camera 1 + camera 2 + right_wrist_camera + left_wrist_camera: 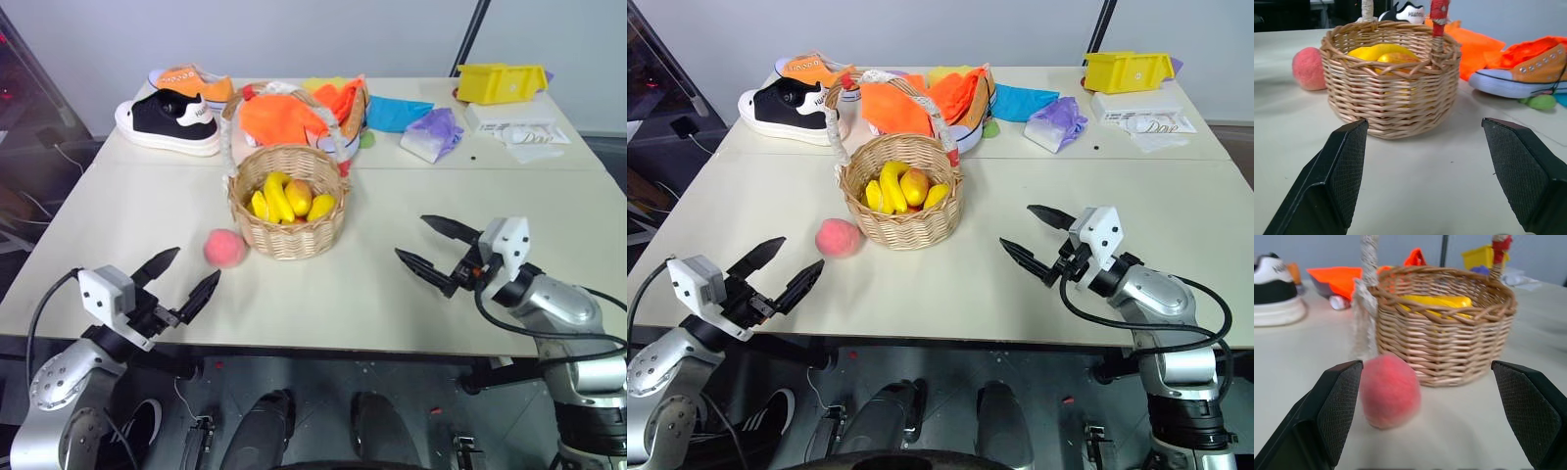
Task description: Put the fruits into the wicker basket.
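Observation:
The wicker basket [290, 213] stands mid-table with a yellow banana [277, 196], lemons and an orange-yellow fruit [298, 197] inside. A pink-red peach [225, 248] lies on the table just left of the basket, touching nothing. My left gripper [181, 277] hovers open near the table's front left edge, pointing toward the peach [1388, 390], a short way from it. Over on the front right, my right gripper [429, 246] is open and empty, aimed at the basket [1391, 78] from a distance.
Behind the basket lie an orange cloth [284, 116], a black-and-white shoe [167, 122] and an orange shoe [191, 83]. At the back right are a blue cloth [394, 112], a purple bag [433, 134], papers [519, 132] and a yellow plastic bin [502, 81].

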`<state>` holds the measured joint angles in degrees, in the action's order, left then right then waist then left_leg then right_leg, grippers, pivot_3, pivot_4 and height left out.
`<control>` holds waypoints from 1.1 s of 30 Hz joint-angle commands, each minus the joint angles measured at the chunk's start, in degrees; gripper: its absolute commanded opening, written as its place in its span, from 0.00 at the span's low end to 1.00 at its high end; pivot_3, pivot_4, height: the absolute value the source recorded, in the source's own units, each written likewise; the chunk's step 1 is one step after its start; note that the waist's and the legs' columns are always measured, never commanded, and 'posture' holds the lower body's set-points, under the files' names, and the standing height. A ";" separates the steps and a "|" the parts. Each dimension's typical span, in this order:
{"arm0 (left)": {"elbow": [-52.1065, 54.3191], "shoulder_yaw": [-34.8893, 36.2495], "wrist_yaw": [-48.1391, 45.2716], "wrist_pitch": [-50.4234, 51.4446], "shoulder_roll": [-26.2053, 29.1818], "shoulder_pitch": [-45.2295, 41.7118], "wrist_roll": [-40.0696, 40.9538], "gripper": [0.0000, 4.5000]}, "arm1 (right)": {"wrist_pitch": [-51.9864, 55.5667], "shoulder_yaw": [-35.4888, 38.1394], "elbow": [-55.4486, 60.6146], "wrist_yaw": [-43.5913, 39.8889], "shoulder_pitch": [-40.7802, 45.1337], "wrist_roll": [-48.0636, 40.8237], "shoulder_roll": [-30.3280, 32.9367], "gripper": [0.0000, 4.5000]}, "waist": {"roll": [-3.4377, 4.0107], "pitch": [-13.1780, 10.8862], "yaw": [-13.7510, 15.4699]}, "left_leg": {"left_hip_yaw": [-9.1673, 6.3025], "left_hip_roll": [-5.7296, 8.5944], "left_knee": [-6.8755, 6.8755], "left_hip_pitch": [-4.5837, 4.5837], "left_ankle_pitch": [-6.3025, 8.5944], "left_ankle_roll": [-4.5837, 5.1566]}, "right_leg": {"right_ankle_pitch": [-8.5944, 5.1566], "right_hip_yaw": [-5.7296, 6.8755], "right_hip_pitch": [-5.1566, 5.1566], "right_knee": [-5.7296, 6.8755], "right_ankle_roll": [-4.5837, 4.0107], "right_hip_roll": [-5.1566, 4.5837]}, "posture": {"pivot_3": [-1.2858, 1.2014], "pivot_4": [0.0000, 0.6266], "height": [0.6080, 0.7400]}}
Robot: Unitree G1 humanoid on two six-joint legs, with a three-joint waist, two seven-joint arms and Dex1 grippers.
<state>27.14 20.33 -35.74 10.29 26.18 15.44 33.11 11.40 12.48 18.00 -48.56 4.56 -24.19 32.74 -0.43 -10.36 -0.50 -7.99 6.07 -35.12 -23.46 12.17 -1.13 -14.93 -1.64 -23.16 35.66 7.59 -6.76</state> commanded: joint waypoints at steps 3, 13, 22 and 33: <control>0.66 0.92 5.09 2.27 -0.07 -2.41 -0.86 1.00 | -2.46 -1.07 2.23 -0.59 0.10 -0.64 0.04 0.86 | 0.00 0.00 0.06 | 0.00 0.00 0.01 0.00 0.00 0.00 | 0.00 0.00 -0.01 -0.01 0.00 0.01 | 0.52 0.24 1.00; 1.39 -5.47 18.23 27.21 7.48 -15.76 -4.76 1.00 | 3.02 -8.81 8.06 -12.64 4.23 -2.85 11.46 0.86 | -0.09 -0.05 0.96 | -0.02 0.01 -0.03 0.00 0.00 0.00 | 0.04 0.03 -0.01 0.05 0.18 0.05 | 0.52 0.24 1.00; -0.31 -8.85 18.64 31.16 3.10 -22.65 -3.22 1.00 | 3.21 -12.06 8.30 -10.01 6.93 -1.94 8.64 0.86 | -0.13 -0.05 1.26 | -0.02 0.03 -0.01 -0.01 0.00 0.00 | 0.09 0.04 -0.02 0.00 0.27 0.01 | 0.52 0.24 1.00; -8.63 -14.73 21.75 32.05 -2.25 -28.02 -9.08 1.00 | 5.96 -13.86 10.35 -6.48 8.57 -1.17 8.17 0.86 | -0.15 -0.03 1.32 | -0.03 0.05 -0.03 -0.01 0.00 0.00 | 0.09 0.05 0.00 0.03 0.27 0.01 | 0.52 0.24 1.00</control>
<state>18.51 6.25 -13.79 43.02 24.05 -12.27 24.90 17.26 -1.81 25.87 -55.51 12.54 -24.97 41.27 -0.58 -10.40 0.82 -8.02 6.13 -35.15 -23.48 12.17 -1.13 -14.84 -1.60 -23.16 35.69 7.87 -6.76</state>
